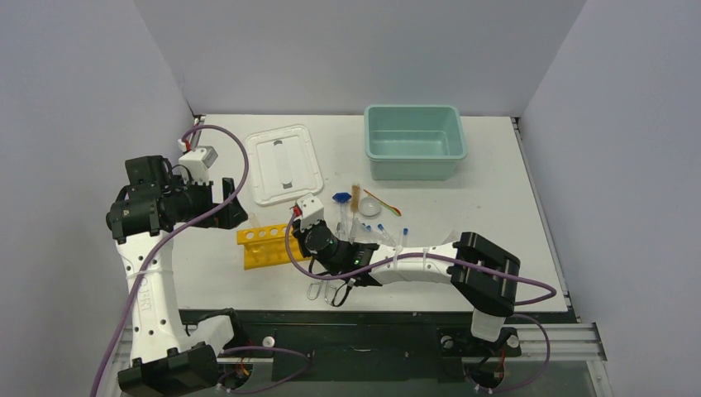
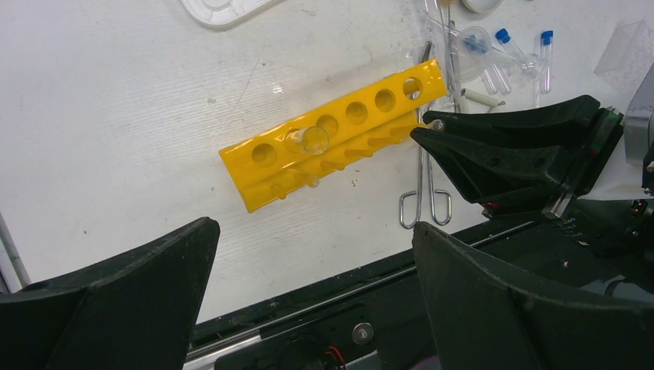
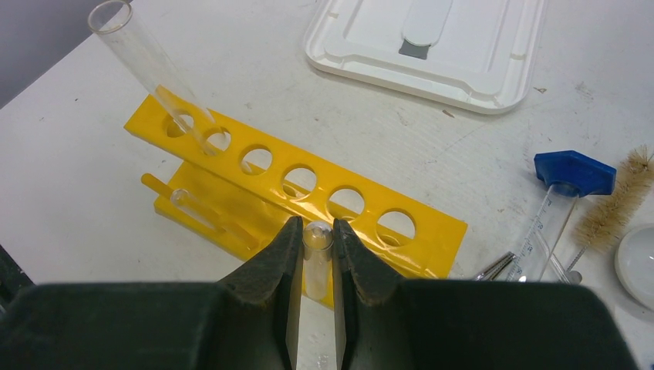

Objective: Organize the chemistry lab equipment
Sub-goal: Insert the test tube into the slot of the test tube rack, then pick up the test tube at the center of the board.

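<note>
Yellow plastic rack [image 3: 443,231], six holes in its top row, is lying on the white desk [image 1: 504,207], left of centre. A long clear glass test tube [image 3: 146,62] is standing in the second hole from one end, leaning outward.

The right fingers [image 3: 270,270] are clamping a short clear tube [image 3: 317,235] upright at the rack's near edge. The tube's lower part is disappearing between them.

The left fingers [image 2: 139,293] are standing wide apart above the desk beside the rack, holding nothing.

Metal loop-handled tongs [image 2: 419,177] are lying just beside the rack's end, their tips getting lost among the glassware beyond.

Blue-capped vials [image 2: 546,46], a tan-bristled brush [image 3: 617,208] and a round dish [image 3: 640,266] are lying grouped to the right of the rack. The frame edge is cutting off the dish, and the smaller glass pieces there are overlapping too much to separate.

The white lid [image 1: 283,164] is lying flat behind the rack. The teal tub [image 1: 413,169] is sitting near the desk's far edge, well apart from the rack.
</note>
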